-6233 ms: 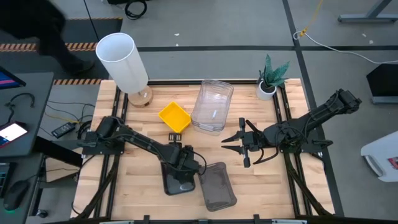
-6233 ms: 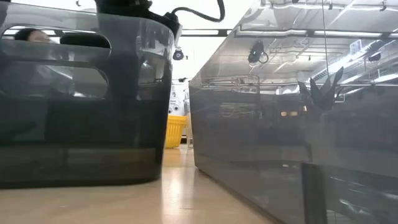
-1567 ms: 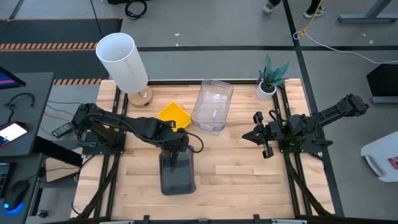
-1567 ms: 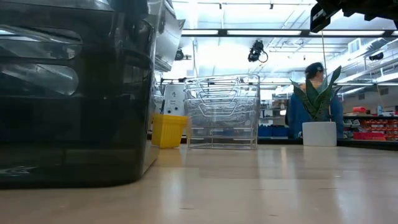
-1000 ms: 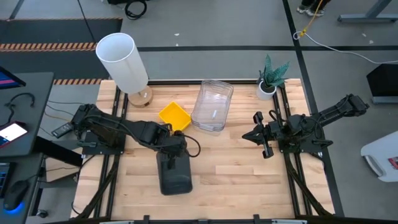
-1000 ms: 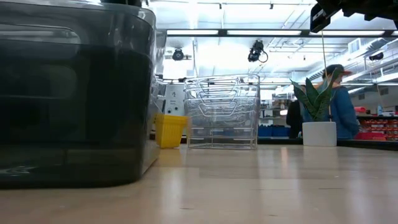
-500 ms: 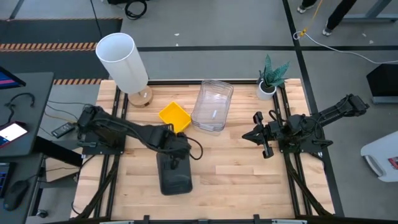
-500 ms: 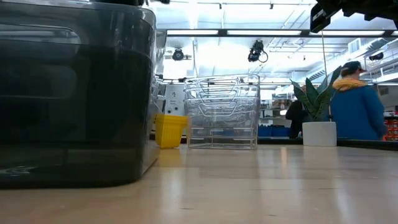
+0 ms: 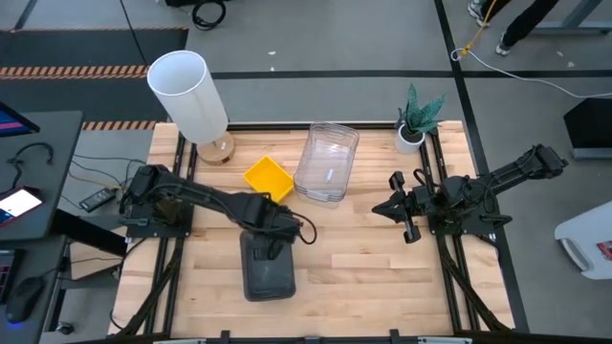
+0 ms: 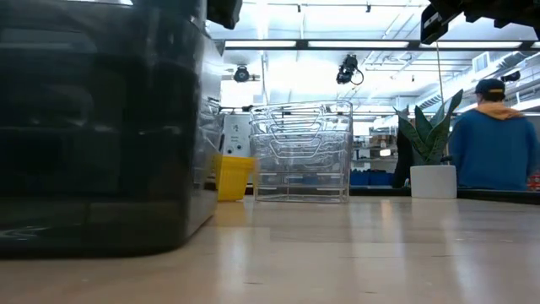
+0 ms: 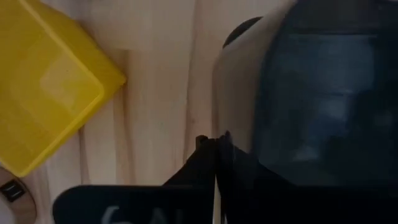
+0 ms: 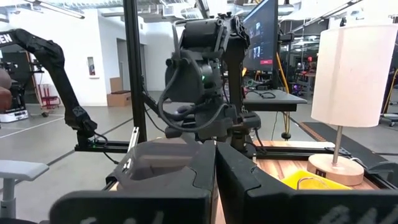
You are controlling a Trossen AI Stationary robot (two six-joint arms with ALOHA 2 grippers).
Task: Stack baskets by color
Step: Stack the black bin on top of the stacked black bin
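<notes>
A smoky dark grey plastic basket stack (image 9: 267, 272), glossy with rounded corners, sits near the front edge of the pale wooden plank tabletop (image 9: 373, 268). The left gripper (image 9: 269, 241) hangs above its rear rim, fingers pressed together on nothing. A bright yellow plastic basket (image 9: 268, 179) and clear ribbed baskets (image 9: 327, 162), stacked, lie toward the rear edge. The right gripper (image 9: 394, 207), fingers pressed together, waits near the right edge.

A tall white lamp (image 9: 188, 93) stands at one far corner of the wooden table (image 9: 363, 258). A small green plant (image 9: 418, 116) in a white pot sits at the other. A person (image 10: 492, 143) in blue stands behind.
</notes>
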